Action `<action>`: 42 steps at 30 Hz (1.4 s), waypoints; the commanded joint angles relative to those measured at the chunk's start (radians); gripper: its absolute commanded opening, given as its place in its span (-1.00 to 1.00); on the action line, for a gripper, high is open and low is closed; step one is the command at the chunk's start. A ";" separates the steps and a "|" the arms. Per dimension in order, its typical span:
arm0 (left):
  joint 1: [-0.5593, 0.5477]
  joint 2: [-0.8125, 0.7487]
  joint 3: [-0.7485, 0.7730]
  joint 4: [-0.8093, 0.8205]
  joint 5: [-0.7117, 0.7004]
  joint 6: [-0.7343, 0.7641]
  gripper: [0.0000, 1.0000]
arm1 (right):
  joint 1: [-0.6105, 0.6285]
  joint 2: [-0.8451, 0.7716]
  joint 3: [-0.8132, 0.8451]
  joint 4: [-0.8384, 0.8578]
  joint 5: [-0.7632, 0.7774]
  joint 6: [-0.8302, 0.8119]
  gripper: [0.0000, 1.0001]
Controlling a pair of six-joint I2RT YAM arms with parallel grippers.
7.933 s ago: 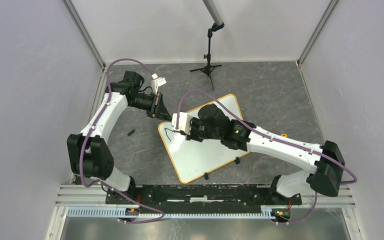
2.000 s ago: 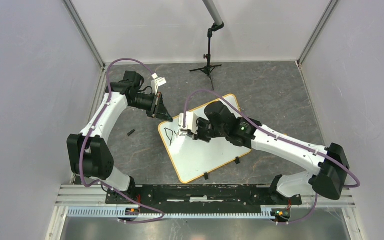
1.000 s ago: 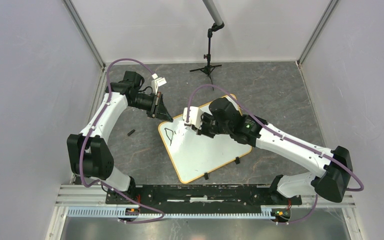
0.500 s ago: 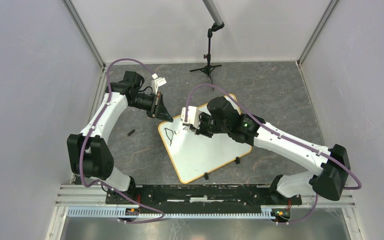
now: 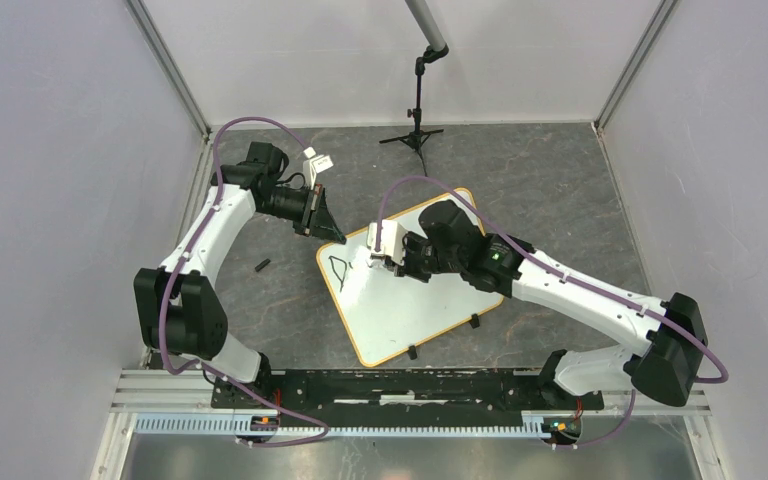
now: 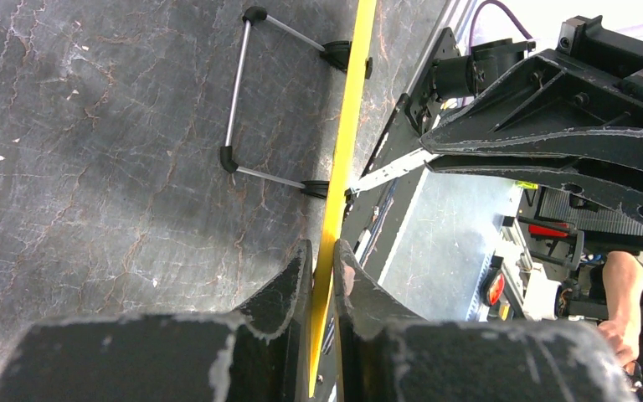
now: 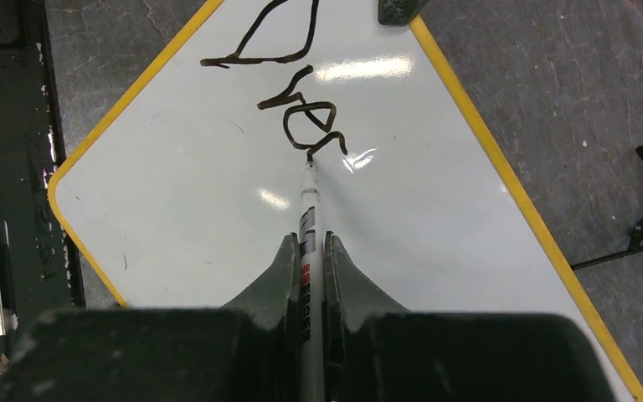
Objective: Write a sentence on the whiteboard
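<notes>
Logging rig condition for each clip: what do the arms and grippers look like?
The left arm and right arm have white shells with chunky black joints. A purple cable loops along each. The right arm shows a small green light. The left gripper and right gripper have black wedge-shaped fingers, scuffed pale at the edges.

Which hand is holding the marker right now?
The right hand: it pinches the marker, whose tip touches the whiteboard at the lettering. The left hand clamps only the whiteboard's yellow rim.
</notes>
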 commanded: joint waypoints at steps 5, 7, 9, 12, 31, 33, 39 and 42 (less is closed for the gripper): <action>-0.010 0.001 0.024 0.009 -0.022 0.026 -0.95 | -0.023 -0.012 0.048 0.003 0.059 -0.003 -1.00; -0.010 0.000 0.024 0.009 -0.022 0.027 -0.95 | -0.029 -0.005 0.062 0.005 0.060 -0.003 -1.00; -0.011 -0.001 0.025 0.009 -0.022 0.027 -0.95 | -0.031 0.000 0.071 0.009 0.059 -0.005 -1.00; -0.011 -0.002 0.022 0.009 -0.024 0.026 -0.95 | -0.031 0.007 0.076 0.013 0.059 -0.005 -1.00; -0.012 -0.005 0.021 0.009 -0.026 0.026 -0.95 | -0.027 -0.020 0.009 -0.040 -0.020 -0.011 -1.00; -0.012 -0.007 0.020 0.009 -0.027 0.025 -0.95 | -0.028 -0.022 0.016 -0.048 -0.017 -0.015 -1.00; -0.012 -0.005 0.019 0.008 -0.027 0.025 -0.95 | -0.029 -0.046 0.059 -0.056 0.006 -0.025 -1.00; -0.013 -0.003 0.021 0.009 -0.027 0.025 -0.95 | -0.028 -0.053 0.082 -0.051 0.001 -0.012 -1.00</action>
